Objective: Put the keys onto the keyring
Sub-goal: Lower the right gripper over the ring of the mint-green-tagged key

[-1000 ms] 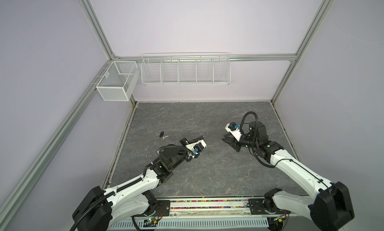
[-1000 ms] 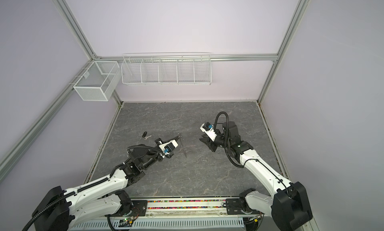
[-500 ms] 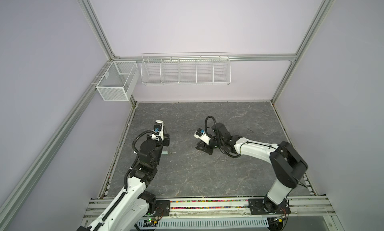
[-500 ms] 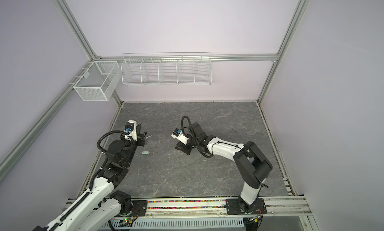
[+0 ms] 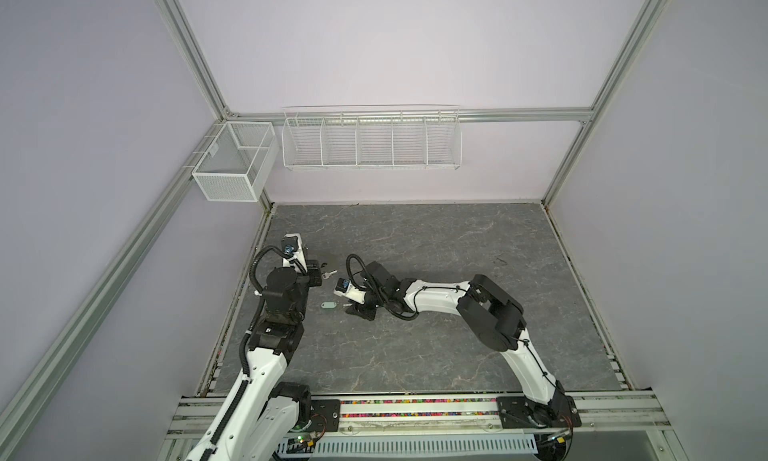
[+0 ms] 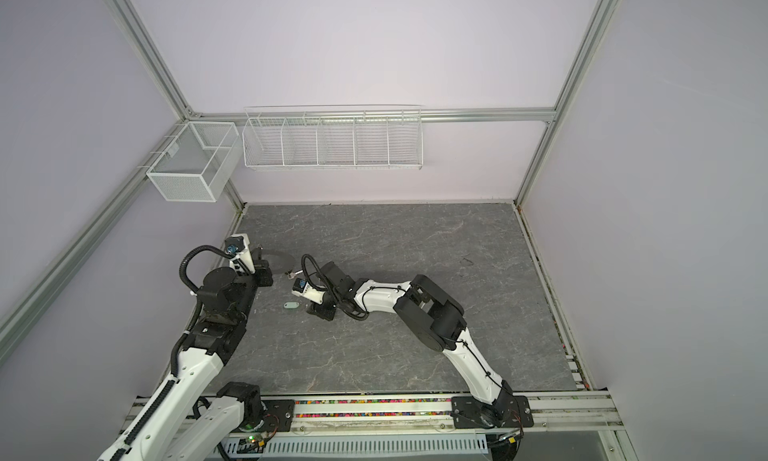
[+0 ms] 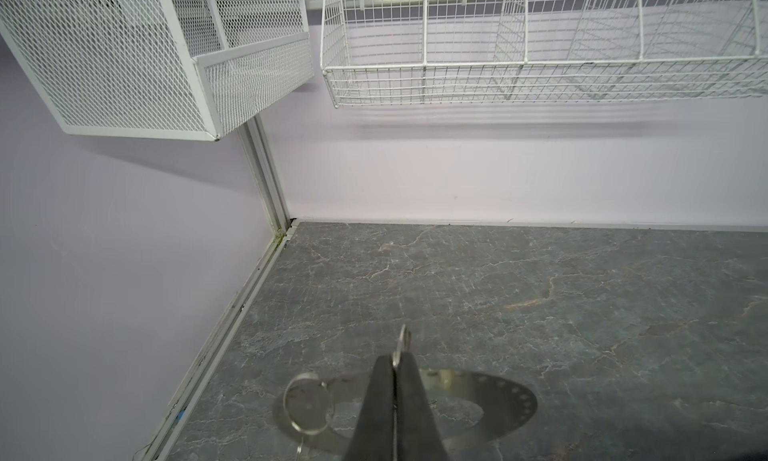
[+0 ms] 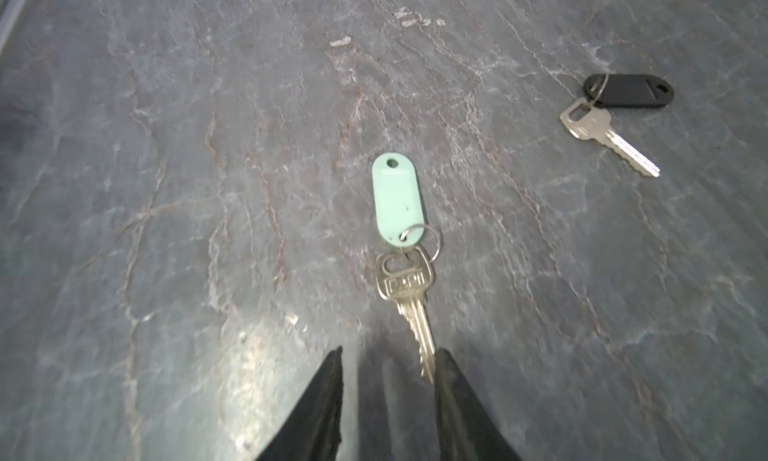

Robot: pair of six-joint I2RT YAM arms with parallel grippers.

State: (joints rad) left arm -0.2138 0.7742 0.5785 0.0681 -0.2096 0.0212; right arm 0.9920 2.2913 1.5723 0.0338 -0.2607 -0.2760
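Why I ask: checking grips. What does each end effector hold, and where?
Left end effector: shut on the rim of a metal loop by the keyring. Right end effector: open, holding nothing; the mint key lies loose.

Pale lilac walls [image 5: 374,43] enclose a grey marbled floor [image 5: 395,355]; a white wire rack [image 5: 371,147] and a mesh basket [image 5: 224,184] hang from aluminium rails [image 5: 519,115].

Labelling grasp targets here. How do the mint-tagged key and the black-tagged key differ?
Colour: the mint-tagged key carries a pale green tag, the black-tagged key a black one. Place: the mint-tagged key's blade tip lies beside a finger of the open right gripper; the black-tagged key lies apart. Both are silver, ringed to oval tags, flat on the tabletop.
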